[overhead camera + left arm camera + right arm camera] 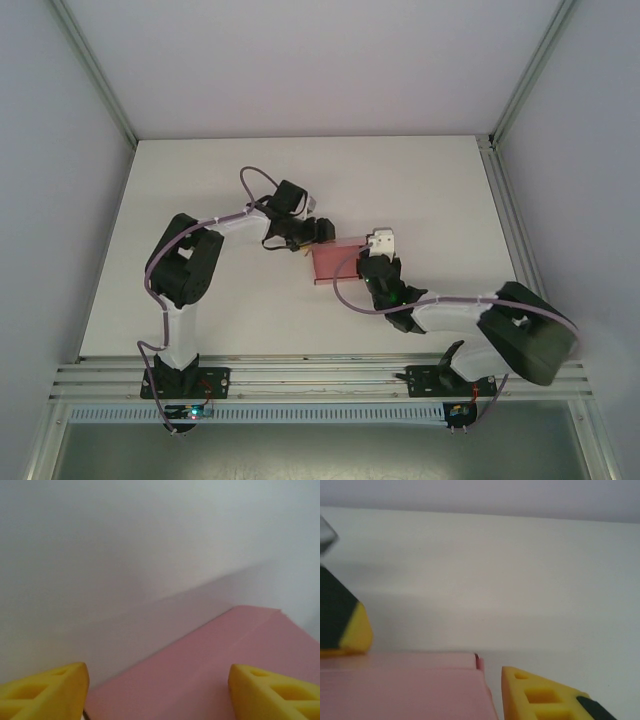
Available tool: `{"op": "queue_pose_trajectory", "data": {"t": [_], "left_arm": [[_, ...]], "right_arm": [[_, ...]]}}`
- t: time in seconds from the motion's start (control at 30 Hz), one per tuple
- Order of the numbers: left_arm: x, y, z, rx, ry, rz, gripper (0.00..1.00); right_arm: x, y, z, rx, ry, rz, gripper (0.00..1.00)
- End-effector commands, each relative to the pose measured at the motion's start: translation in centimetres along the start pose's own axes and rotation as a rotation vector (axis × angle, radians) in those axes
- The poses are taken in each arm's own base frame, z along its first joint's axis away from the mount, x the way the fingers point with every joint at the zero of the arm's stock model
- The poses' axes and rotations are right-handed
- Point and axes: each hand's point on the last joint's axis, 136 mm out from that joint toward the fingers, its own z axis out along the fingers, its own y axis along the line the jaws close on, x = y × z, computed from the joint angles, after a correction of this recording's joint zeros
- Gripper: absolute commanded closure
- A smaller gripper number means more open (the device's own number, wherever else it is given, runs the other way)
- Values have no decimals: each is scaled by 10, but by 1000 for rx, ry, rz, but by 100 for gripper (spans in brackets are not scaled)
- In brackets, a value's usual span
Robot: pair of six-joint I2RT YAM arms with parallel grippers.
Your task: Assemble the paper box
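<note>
Paper box [335, 263] half hidden between my claws; left claw [159, 680] wide, right claw [368, 256] can't tell; far table [420, 180] open.

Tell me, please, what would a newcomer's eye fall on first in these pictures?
The pink paper box stands out against the white table, near its middle. Both arms reach in to it, the left gripper from the left and the right gripper from the right. Their yellow fingers are bright in the wrist views.
</note>
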Motion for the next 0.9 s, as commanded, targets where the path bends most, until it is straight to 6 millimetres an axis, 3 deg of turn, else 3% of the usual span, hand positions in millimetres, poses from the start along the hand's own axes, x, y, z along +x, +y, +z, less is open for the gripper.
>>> {"op": "queue_pose_trajectory", "data": {"t": [0.0, 0.23, 0.37, 0.47, 0.57, 0.7, 0.87], "left_arm": [[13, 12, -1, -36, 10, 6, 28], [28, 23, 6, -87, 14, 50, 28], [31, 26, 8, -187, 12, 131, 28], [30, 24, 7, -224, 13, 169, 28], [27, 25, 2, -254, 8, 191, 28], [24, 22, -2, -280, 6, 225, 28], [21, 19, -1, -292, 5, 250, 27]], "right_arm": [[-5, 3, -12, -42, 38, 42, 68], [-5, -3, -42, -145, 67, 107, 33], [-14, -9, -58, -180, 58, 125, 21], [-38, -10, -68, -212, 5, 144, 13], [-72, -16, -73, -207, -25, 189, 10], [-107, -20, -56, -176, 85, 210, 6], [-123, -12, -15, -148, 181, 187, 6]]}}
